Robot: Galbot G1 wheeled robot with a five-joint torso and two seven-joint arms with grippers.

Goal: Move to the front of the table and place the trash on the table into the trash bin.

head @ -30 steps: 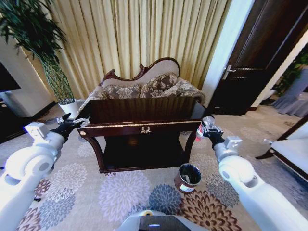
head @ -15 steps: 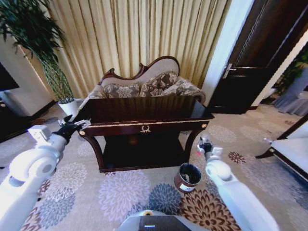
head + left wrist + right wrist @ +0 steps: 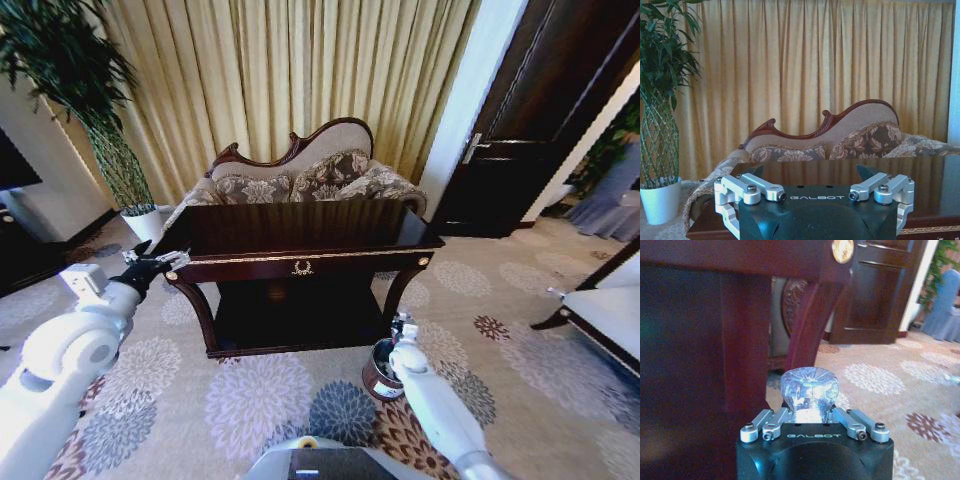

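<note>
The dark-brown table with its gold wreath emblem stands straight ahead. My right gripper hangs low beside the table's right front leg, just above the round brown trash bin on the carpet. It is shut on a clear plastic bottle, whose ribbed base points away from the wrist camera. My left gripper hovers at the table's left front corner, open and holding nothing, looking across the glossy top.
A sofa stands behind the table before gold curtains. A potted plant in a white pot is at the back left. A dark door is at the right, with a chair edge beyond. Floral carpet lies around the bin.
My right arm has come down from the table's right front corner to just above the bin, carrying the bottle. The left arm has barely moved.
</note>
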